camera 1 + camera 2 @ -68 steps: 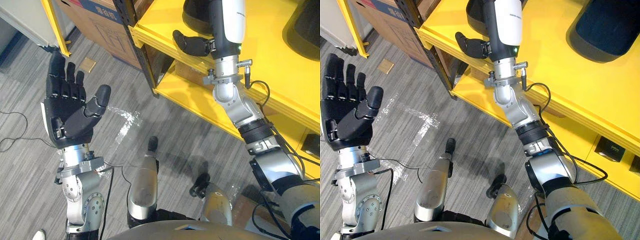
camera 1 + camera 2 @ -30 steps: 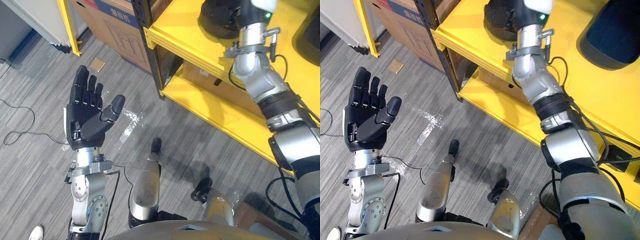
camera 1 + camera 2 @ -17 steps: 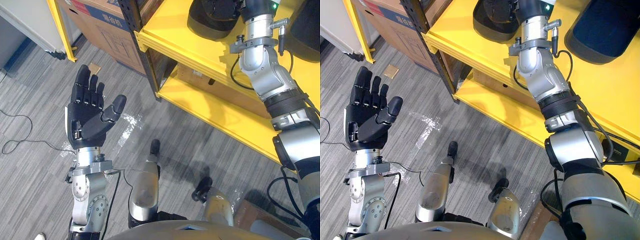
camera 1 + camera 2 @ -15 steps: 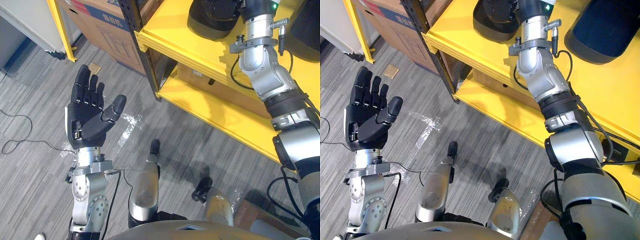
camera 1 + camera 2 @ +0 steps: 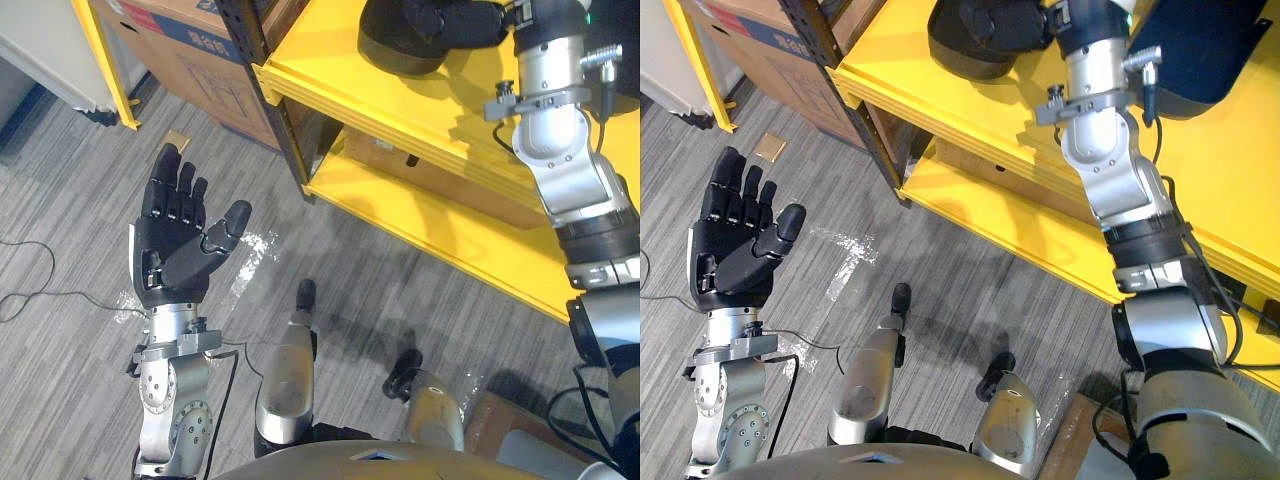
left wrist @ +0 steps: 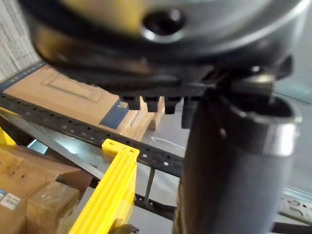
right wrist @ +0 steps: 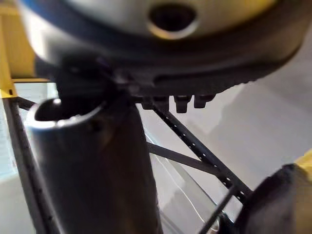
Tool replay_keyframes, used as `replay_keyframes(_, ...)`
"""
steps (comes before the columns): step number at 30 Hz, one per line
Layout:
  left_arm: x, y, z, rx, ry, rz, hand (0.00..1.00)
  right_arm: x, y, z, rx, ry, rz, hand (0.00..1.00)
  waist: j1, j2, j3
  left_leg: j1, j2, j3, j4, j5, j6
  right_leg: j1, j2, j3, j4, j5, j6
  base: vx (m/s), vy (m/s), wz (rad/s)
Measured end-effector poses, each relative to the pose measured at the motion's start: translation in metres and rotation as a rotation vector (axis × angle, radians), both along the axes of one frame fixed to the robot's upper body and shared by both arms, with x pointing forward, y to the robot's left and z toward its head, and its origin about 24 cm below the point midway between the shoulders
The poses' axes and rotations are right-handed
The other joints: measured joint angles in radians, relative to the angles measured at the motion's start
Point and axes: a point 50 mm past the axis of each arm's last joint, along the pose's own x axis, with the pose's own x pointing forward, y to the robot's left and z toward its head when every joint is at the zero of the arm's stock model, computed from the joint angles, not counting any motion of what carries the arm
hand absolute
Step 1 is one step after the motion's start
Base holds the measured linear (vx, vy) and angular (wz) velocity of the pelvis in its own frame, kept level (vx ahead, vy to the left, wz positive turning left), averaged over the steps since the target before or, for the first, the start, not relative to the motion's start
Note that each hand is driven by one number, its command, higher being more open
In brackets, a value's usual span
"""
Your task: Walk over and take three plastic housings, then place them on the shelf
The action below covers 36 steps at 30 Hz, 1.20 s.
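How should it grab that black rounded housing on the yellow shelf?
Likely its near rim, from the front. The housing is low and rounded, its top offering no hold, and sits near the shelf edge, by the open right hand.

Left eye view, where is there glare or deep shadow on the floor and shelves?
Left eye view: the clear tape on the floor glints white; the lower shelf darkens under the upper shelf. Right eye view: same glint.

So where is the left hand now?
In the eye views the left hand is held open at left, over the grey floor, beside the yellow shelf.
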Motion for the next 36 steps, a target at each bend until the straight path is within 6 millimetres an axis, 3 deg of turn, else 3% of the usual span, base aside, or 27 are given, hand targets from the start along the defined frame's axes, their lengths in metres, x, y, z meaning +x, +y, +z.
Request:
replay_keyframes(2, -0.002, 0.007, -0.001, 0.02, 0.024, 0.037, 1.0, -0.002, -0.003, -0.017, -0.02, 0.073, 0.014, 1.0, -0.018, -0.02, -0.002, 0.001, 0.004, 0.007, 0.001, -0.007, -0.004, 0.001, 0.006, 0.006, -0.013, 0.007, 0.001, 0.01, -0.006, -0.11)
replay_keyframes(5, -0.001, 0.012, 0.0, 0.093, 0.052, 0.055, 1.0, -0.003, -0.008, -0.029, -0.048, 0.131, 0.008, 1.0, -0.019, -0.026, 0.0, 0.001, 0.005, 0.023, 0.01, -0.017, -0.001, 0.001, 0.009, 0.022, -0.032, 0.024, 0.004, 0.01, 0.017, -0.16)
replay_keyframes(12, 0.009, 0.027, 0.024, 0.219, -0.042, 0.073, 1.0, -0.002, -0.007, -0.03, -0.071, 0.156, 0.019, 1.0, -0.016, -0.026, 0.0, -0.001, 0.005, 0.042, 0.03, -0.032, 0.004, 0.0, 0.008, 0.042, -0.049, 0.04, 0.009, 0.0, 0.011, -0.08)
replay_keyframes(18, 0.023, 0.027, 0.044, 0.243, -0.12, 0.057, 1.0, -0.002, -0.003, -0.027, -0.083, 0.154, 0.04, 1.0, -0.017, -0.026, 0.0, -0.011, 0.004, 0.047, 0.031, -0.033, 0.005, -0.023, 0.004, 0.052, -0.036, 0.037, 0.006, -0.01, -0.003, -0.02)
replay_keyframes(27, 0.028, 0.023, 0.044, 0.253, -0.104, 0.017, 1.0, 0.005, 0.014, -0.028, -0.073, 0.159, 0.09, 1.0, -0.019, -0.022, 0.002, -0.026, 0.0, 0.046, 0.044, -0.031, 0.005, -0.051, -0.009, 0.056, 0.007, 0.019, -0.002, 0.0, -0.013, 0.0)
replay_keyframes(36, 0.029, 0.015, 0.039, 0.225, -0.092, -0.016, 1.0, 0.012, 0.029, -0.021, -0.073, 0.113, 0.095, 1.0, -0.013, 0.003, 0.027, -0.051, -0.005, 0.031, 0.06, -0.03, 0.001, -0.088, -0.027, 0.051, 0.078, -0.014, -0.008, -0.04, -0.031, 0.05)
